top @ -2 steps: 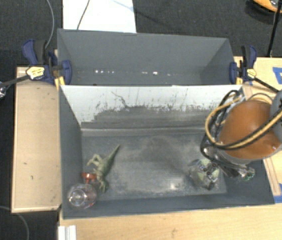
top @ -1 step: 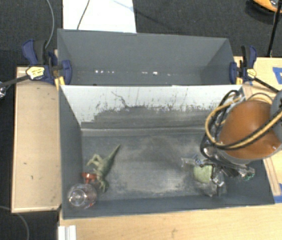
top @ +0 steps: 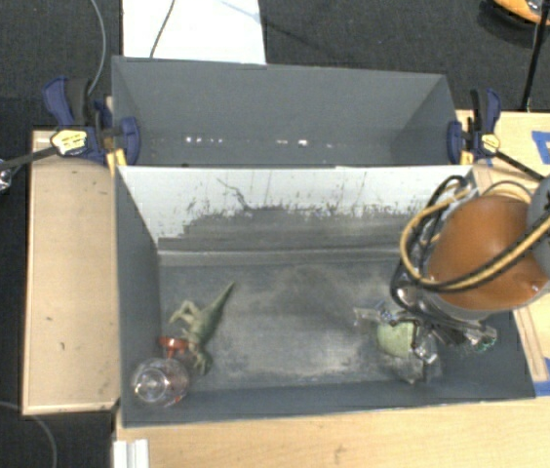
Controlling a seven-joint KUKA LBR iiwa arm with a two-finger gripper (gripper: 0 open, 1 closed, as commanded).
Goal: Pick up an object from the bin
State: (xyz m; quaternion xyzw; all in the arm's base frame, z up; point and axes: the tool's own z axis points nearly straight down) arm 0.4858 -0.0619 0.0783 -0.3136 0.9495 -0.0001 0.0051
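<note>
My gripper (top: 419, 344) is low in the bin's front right corner, under the orange dome on the wrist. A small pale green roundish thing (top: 393, 338) lies right against its left side, partly hidden by the gripper's metal parts. I cannot make out whether the gripper grips it or only touches it.
At the bin's front left lie a green toy dinosaur with a long tail (top: 204, 318) and a clear round plastic bottle with a red piece (top: 162, 379), touching each other. The bin's walls rise close on the right and front of the gripper.
</note>
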